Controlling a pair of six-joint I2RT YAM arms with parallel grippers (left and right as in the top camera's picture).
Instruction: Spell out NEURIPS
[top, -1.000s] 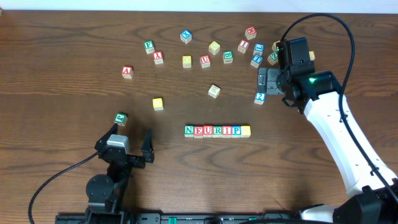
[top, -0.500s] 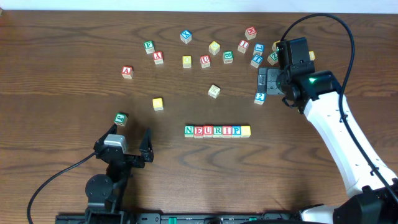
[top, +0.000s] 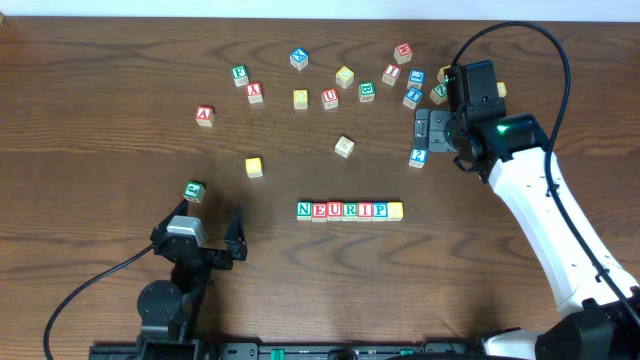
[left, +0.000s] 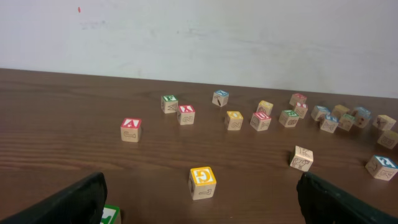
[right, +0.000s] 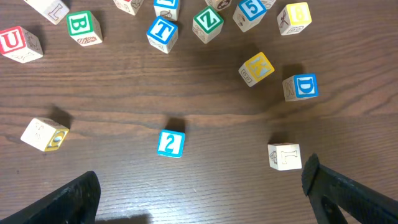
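Observation:
The seven cubes stand in one touching row at the table's front middle, reading NEURIPS from the green N (top: 304, 210) to the yellow S (top: 395, 210). My left gripper (top: 201, 230) is open at the front left, well left of the row, with nothing between its fingers. Its own view shows the left gripper (left: 204, 208) over bare wood just short of a yellow G cube (left: 202, 182). At the back right, my right gripper (top: 421, 130) hovers open and empty among loose cubes. The right gripper (right: 199, 200) has a blue 2 cube (right: 170, 143) ahead of it. Neither wrist view shows the row.
Loose cubes are scattered across the back: a red A cube (top: 204, 115), a yellow cube (top: 254, 166), a green cube (top: 194, 190) by my left fingers, and a cluster by the right arm with a blue D (right: 301, 86) and a yellow K (right: 257, 67).

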